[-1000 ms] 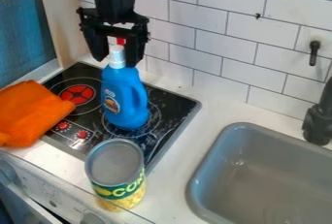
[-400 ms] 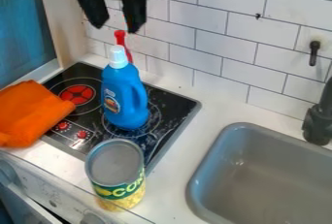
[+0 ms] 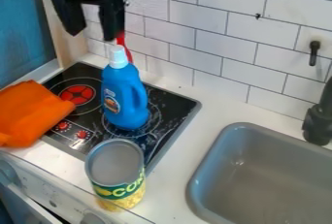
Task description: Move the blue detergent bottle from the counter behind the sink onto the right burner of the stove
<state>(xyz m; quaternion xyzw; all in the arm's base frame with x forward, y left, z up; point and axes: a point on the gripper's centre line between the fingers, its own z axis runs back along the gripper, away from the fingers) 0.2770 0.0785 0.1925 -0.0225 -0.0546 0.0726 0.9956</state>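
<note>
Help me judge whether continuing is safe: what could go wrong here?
The gripper hangs near the blue bottle's top; a low swing might topple it. The can stands near the counter's front edge; a bump could send it off. The orange cloth overlaps the stovetop and might snag.

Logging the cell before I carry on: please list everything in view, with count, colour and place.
Plastic bottle with handle: one, blue, white cap, upright on the stovetop
Slim plastic item: one, red, behind the bottle
Folded cloth: one, orange, over the stovetop's left edge
Tin can: one, silver lid, green-yellow label, by the stovetop's near edge
Stovetop: one, black, on the counter
Counter: one, white
Sink: one, grey, right
Faucet: one, black, right edge
Tiled wall: one, white, behind
Gripper: one, black, open, upper left
</note>
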